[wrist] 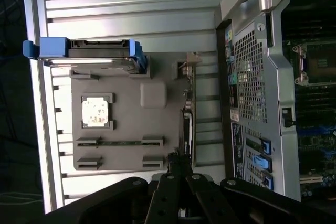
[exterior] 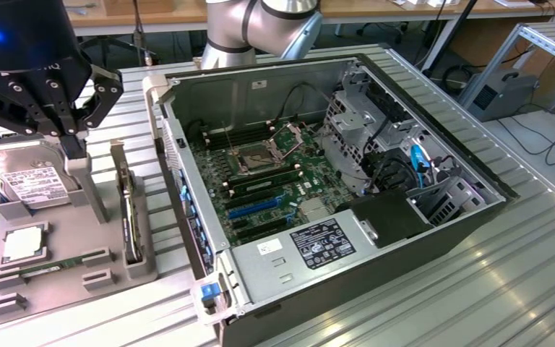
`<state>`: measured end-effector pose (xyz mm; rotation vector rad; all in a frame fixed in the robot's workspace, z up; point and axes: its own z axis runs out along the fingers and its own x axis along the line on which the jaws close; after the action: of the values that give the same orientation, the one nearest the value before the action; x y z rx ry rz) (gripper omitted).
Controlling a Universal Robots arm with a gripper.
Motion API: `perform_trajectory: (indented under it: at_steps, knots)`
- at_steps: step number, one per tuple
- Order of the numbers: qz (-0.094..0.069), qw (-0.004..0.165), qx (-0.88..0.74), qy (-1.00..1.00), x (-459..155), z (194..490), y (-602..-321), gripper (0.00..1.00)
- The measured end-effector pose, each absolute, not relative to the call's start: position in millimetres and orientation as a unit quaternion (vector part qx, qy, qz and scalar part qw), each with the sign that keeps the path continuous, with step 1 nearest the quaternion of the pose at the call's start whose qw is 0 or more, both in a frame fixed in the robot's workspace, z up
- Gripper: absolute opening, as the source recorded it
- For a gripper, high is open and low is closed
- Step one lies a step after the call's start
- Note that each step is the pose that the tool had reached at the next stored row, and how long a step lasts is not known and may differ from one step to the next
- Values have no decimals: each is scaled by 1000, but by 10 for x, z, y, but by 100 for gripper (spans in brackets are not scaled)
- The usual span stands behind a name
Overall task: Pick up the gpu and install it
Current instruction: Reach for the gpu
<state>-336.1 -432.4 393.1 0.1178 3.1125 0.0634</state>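
Gripper (exterior: 73, 144) (wrist: 178, 163): nearest the lens, at 10 o'clock in the exterior view; fingers pressed together on nothing, hanging over the grey holder tray (exterior: 75, 231) (wrist: 131, 124).
Gpu (exterior: 128, 210) (wrist: 188, 119): stands on its long edge in the tray's slot on the side nearest the case, at 5 o'clock of the fingertips.
Open room: the gpu's upper edge is free; a narrow strip of ribbed table (exterior: 509, 275) (wrist: 131, 3) separates tray and case.
Case (exterior: 355, 217) (wrist: 257, 87): open, at 3 o'clock of the tray; its perforated rear wall rises just beside the gpu.
Hard drive (exterior: 27, 181) (wrist: 89, 56): propped in the tray at 9 o'clock of the gpu, under the gripper body.
CPU (exterior: 22, 242) (wrist: 95, 113): flat on the tray, at 6 o'clock of the hard drive.
RAM stick (exterior: 51, 266) (wrist: 121, 142): in its groove, beside the CPU.
Inside case: drive cage and cables crowd the 3 o'clock side; the motherboard lies uncovered.
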Motion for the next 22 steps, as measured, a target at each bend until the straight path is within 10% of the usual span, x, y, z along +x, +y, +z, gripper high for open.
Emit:
perform_trajectory:
  at_steps: [22]
  knots:
    - [20,13,38,999,-3361,3929,-4515,11]
